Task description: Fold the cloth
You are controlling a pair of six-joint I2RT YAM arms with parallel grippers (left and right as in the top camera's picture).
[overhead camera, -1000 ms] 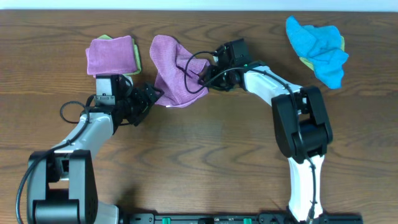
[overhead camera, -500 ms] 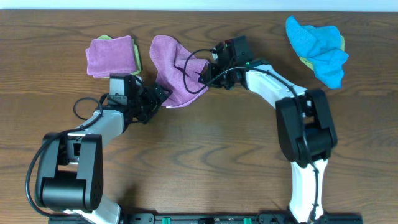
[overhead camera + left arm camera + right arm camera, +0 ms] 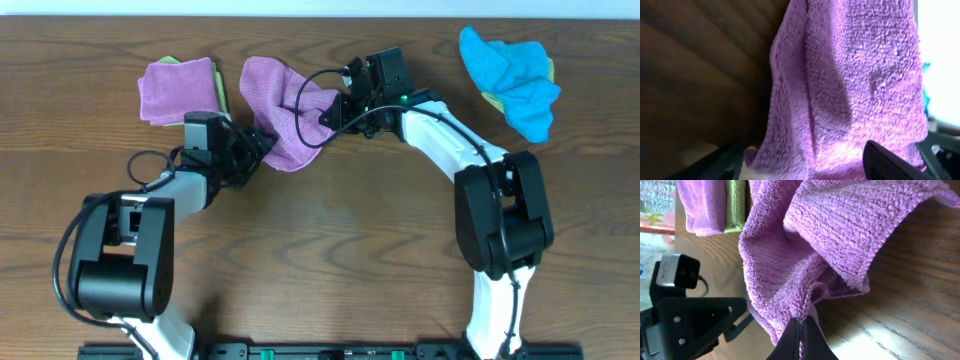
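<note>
right gripper (image 3: 799, 326): pinched shut on a fold of the cloth (image 3: 840, 225)
left gripper (image 3: 807, 161): jaws apart, astride the cloth's near hem, not clamped
cloth: rumpled on the table (image 3: 330, 230), between the arms, beside the folded purple square (image 3: 177, 90)
progress: no neat fold yet; nearly all of it left

White link shells and bulky black joints on left arm (image 3: 176, 190) and right arm (image 3: 440, 140); loose black cables (image 3: 297, 105); black right gripper (image 3: 800, 325).

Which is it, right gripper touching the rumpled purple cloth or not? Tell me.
Touching. Right wrist view: the right gripper is shut on a fold of the cloth.
</note>
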